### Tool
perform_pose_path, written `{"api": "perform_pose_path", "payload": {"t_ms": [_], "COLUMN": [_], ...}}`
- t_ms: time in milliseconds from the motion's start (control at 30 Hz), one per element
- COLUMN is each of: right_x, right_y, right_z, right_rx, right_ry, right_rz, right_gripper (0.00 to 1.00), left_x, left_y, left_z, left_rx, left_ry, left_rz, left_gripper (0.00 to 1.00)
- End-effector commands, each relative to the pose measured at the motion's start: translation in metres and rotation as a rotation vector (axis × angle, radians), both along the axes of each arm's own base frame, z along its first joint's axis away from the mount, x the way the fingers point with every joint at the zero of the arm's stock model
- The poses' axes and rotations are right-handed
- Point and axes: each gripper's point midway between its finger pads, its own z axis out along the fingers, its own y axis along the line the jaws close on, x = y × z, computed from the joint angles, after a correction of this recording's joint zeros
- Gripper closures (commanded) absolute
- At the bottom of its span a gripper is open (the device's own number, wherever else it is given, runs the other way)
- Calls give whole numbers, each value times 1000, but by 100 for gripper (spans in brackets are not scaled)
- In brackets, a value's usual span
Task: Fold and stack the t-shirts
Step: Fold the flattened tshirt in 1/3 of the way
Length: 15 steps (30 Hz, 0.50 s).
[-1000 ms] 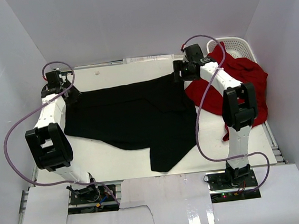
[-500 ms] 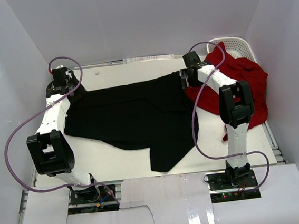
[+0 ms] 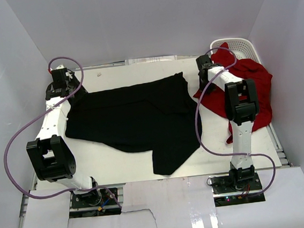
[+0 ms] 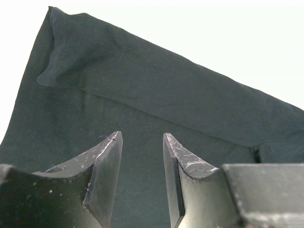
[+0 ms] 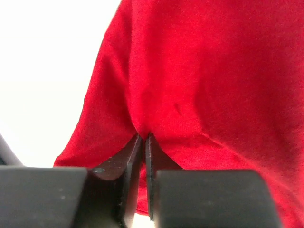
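Right wrist: pincer (image 5: 145,137) tight on red t-shirt (image 5: 204,71).

The white counter (image 3: 130,167) carries a black t-shirt (image 3: 131,118) spread flat across its middle. A red t-shirt (image 3: 256,82) lies bunched at its right, partly over a white basket (image 3: 242,45).

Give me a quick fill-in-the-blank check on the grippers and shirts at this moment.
The left gripper is over the black t-shirt with its jaws ____.
The right gripper is ____ on a fold of the red t-shirt.
The red t-shirt hangs partly over the white ____ at the far right.
Missing words: open; shut; basket.
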Motion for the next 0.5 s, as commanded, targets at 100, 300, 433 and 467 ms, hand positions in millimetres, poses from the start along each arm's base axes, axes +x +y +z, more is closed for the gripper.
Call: {"api": "perform_pose_path", "payload": {"t_ms": [100,300,433,467], "right_x": [26,58,74,76], "right_y": [10,14,-13,-20], "right_z": [34,138,195,204], "right_rx": [86,245,262,263], "right_ry": [-99,-285,-388,-410], "right_rz": [10,48,8,-7], "right_gripper": [92,92,92,92], "left_x": [-9,-11,-10,-10], "left_y": [0,-1,-2,-3], "left_z": [17,14,13,14], "left_rx": [6,6,2,4], "left_ry": [-32,-25,-22,-25], "left_rz": [-1,-3,-7,-8], "left_gripper": [49,49,49,49]}}
